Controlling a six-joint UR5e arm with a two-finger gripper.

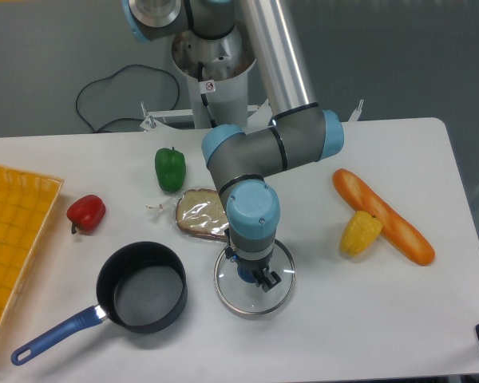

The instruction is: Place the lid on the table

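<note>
Three peppers, one lid, one saucepan, one baguette, one tray.

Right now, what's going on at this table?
The arm's tool is down over the knob of the glass lid, which lies on the table just right of the open saucepan. The fingers are in view, but I cannot tell whether they grip the knob. Peppers, bread and a tray lie around.

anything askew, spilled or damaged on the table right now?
Nothing stands out. The lid lies flat on the table beside the open saucepan, with the gripper directly over its knob. The peppers, bread and baguette lie loose but intact. No spills visible. The jaws are in view.
</note>
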